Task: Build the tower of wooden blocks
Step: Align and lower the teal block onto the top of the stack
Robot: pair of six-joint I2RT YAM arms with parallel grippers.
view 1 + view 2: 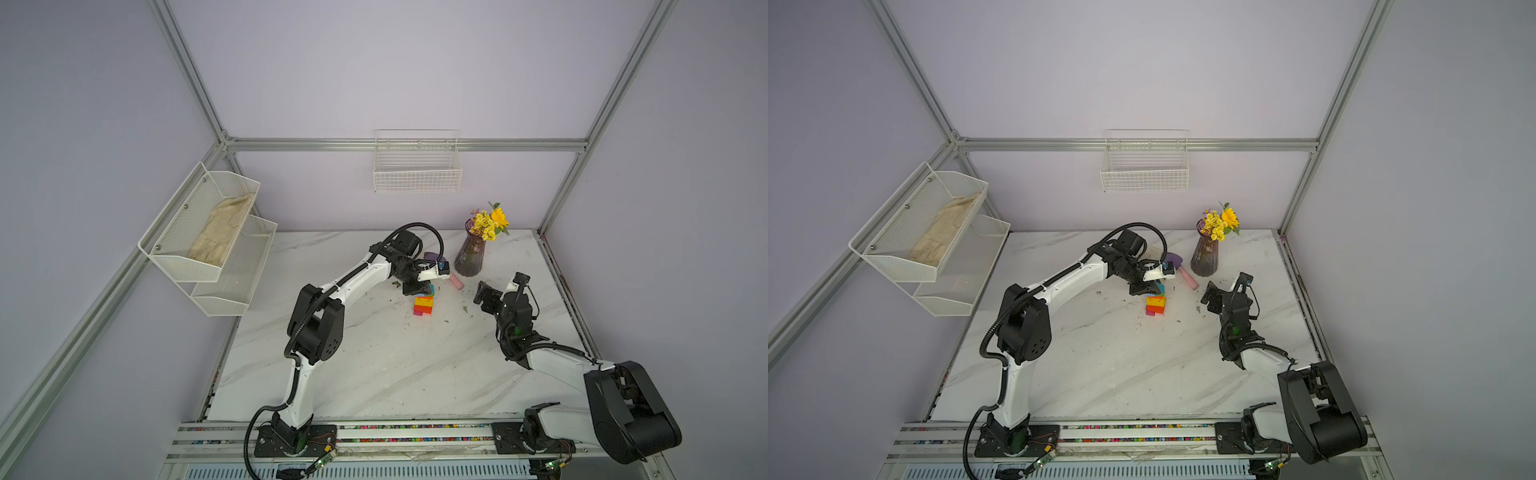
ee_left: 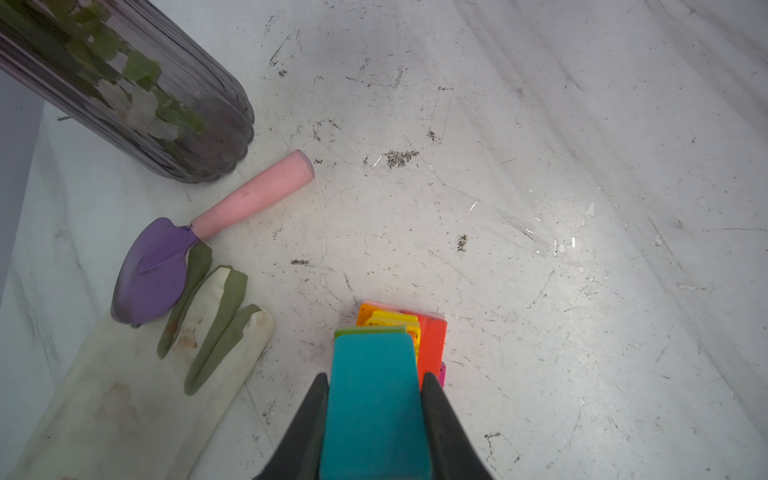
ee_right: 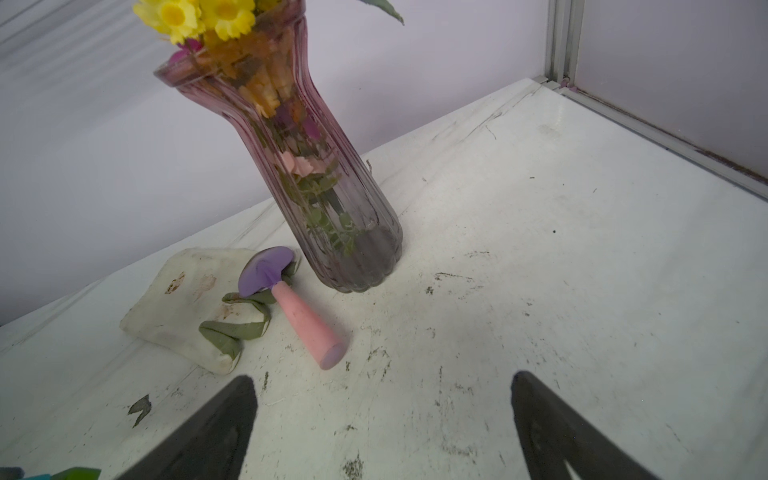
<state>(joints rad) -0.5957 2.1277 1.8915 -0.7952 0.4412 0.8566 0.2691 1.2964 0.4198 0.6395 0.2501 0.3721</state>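
Pinching teal block [image 2: 374, 415] tight in left gripper [image 2: 375, 376], directly over tower [image 1: 423, 306], mid-frame in a top view, lower left of vase [image 1: 470, 257]. Holding nothing in right gripper [image 3: 382, 376], jaws spread wide, right of tower, well apart. Also seen beside vase: trowel [image 2: 253, 195], glove [image 2: 124, 382].

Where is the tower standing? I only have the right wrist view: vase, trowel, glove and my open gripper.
Observer: In both top views the tower stands mid-table, near the trowel and left of your right gripper.
Operator: Does the left gripper have a block?
Observer: Yes. The left wrist view shows the left gripper shut on the teal block, right above the tower's green block. I cannot tell whether they touch.
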